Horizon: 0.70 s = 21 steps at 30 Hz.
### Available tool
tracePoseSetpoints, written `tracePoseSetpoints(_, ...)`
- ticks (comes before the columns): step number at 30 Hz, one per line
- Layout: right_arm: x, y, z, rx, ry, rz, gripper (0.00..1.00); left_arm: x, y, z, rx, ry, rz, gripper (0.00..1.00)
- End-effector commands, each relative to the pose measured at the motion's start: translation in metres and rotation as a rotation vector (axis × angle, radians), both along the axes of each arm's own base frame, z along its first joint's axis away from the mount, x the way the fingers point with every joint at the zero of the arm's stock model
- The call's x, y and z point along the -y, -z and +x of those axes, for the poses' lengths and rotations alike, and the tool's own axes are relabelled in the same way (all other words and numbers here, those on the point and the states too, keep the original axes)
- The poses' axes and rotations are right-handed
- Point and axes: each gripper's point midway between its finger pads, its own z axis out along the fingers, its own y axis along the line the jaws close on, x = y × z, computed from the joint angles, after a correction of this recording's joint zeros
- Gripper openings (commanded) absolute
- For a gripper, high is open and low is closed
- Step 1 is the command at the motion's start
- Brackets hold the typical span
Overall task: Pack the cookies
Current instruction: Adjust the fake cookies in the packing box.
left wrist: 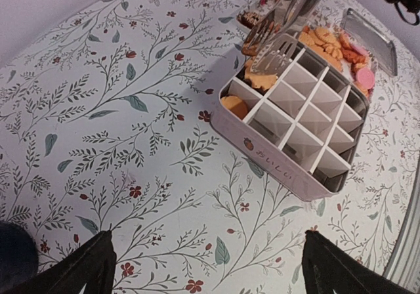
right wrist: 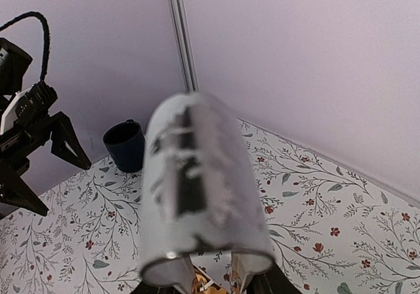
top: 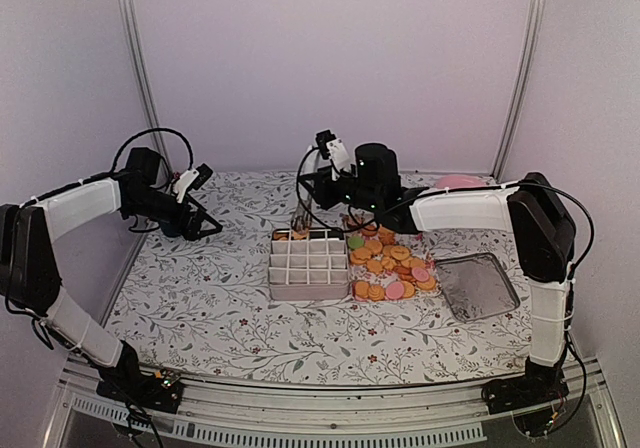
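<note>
The cookies (top: 392, 263) lie in a loose pile, mostly orange with a few pink and one green, right of a white divided box (top: 308, 263). In the left wrist view the pile (left wrist: 335, 44) sits behind the box (left wrist: 295, 156), and orange cookies (left wrist: 234, 105) lie in its far-left cells. My right gripper (top: 335, 173) is shut on silver tongs (top: 303, 216), whose forked tips (left wrist: 272, 41) hang over the box's back-left corner. The tongs' blurred handle (right wrist: 197, 195) fills the right wrist view. My left gripper (top: 205, 203) is open and empty above the cloth (left wrist: 210, 261), left of the box.
A metal tray (top: 477, 286) lies right of the pile and shows in the left wrist view (left wrist: 371, 31). A pink plate (top: 460, 181) sits at the back right. A dark blue mug (right wrist: 126, 144) stands at the back left near the wall. The flowered tablecloth (top: 200, 298) covers the table.
</note>
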Motion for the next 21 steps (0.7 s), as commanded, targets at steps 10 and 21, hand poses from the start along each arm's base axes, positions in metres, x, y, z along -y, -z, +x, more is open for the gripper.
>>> tracePoseSetpoints(10,0.002,0.011,0.006,0.026,0.011,-0.043,0.38,-0.003,-0.007,0.002,0.031,-0.001,0.0,0.99)
tracePoseSetpoints(21,-0.002,-0.001,-0.001,0.034,-0.025,-0.029,0.21,-0.003,-0.011,0.004,0.039,-0.005,0.001,0.99)
